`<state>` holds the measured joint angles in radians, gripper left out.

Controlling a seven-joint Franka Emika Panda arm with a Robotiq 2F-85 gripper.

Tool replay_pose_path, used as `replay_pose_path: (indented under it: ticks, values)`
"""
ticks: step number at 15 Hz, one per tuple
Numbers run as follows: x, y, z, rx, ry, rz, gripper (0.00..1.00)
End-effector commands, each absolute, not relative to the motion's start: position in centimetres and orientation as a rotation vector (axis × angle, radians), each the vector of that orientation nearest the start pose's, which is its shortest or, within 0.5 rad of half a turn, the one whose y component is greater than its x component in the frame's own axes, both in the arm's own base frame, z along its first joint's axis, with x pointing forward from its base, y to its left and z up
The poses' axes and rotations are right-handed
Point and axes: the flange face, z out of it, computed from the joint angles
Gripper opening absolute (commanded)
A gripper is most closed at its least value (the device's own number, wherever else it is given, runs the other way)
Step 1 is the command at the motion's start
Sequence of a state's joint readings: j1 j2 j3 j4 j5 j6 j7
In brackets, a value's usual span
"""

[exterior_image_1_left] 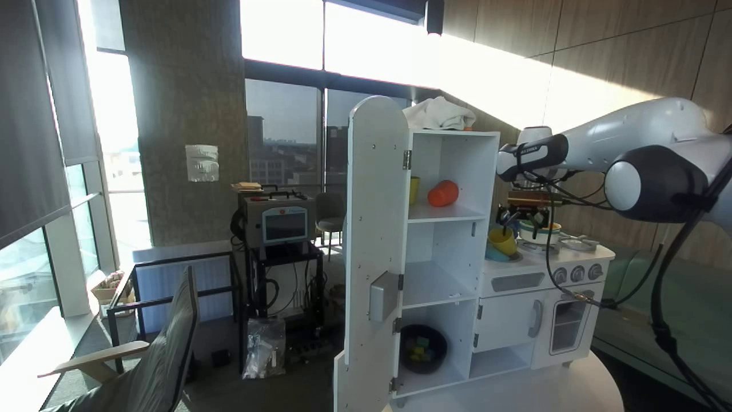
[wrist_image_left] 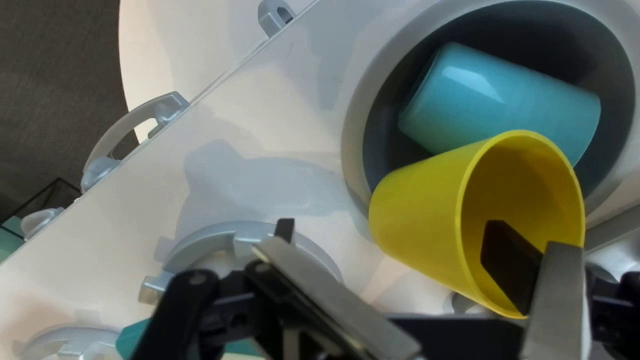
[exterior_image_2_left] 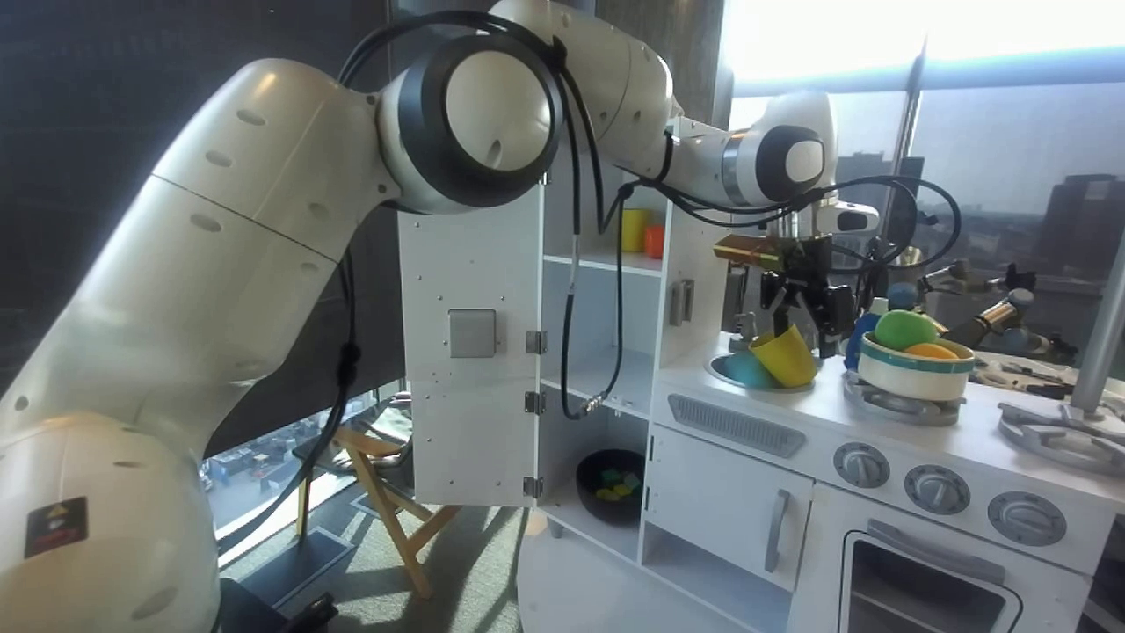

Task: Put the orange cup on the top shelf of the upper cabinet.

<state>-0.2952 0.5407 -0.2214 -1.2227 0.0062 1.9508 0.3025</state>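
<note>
The orange cup lies on its side on the top shelf of the white upper cabinet. Part of that orange cup also shows past the cabinet wall in an exterior view. The tall cabinet door stands open. Away from the shelf, my gripper is over the toy sink with its jaws wide apart. One of its fingers reaches into the mouth of a tilted yellow cup; the opposite finger is outside, clear of the cup wall. Whether the inner finger touches the cup, I cannot tell.
A teal cup lies in the sink beside the yellow cup. Another yellow cup stands on the top shelf. A pot of toy food sits on a burner near the gripper. A black bowl occupies the bottom compartment.
</note>
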Motion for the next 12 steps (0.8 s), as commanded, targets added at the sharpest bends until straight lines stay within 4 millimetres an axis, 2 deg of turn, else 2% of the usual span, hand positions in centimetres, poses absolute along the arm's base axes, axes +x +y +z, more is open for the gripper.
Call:
replay_pose_path:
  ticks: [1, 5, 8, 10, 12]
  values:
    - [65.5, -32.9, 49.8, -2.988, 1.276, -0.306, 0.65]
    - [64.7, -33.6, 50.2, -2.963, 1.312, -0.289, 0.32]
    - [64.3, -34.0, 50.2, -2.947, 1.365, -0.235, 0.13]
    - [64.1, -34.3, 50.0, -2.936, 1.429, -0.147, 0.08]
    - [63.9, -34.0, 50.4, -2.912, 1.463, -0.089, 0.08]
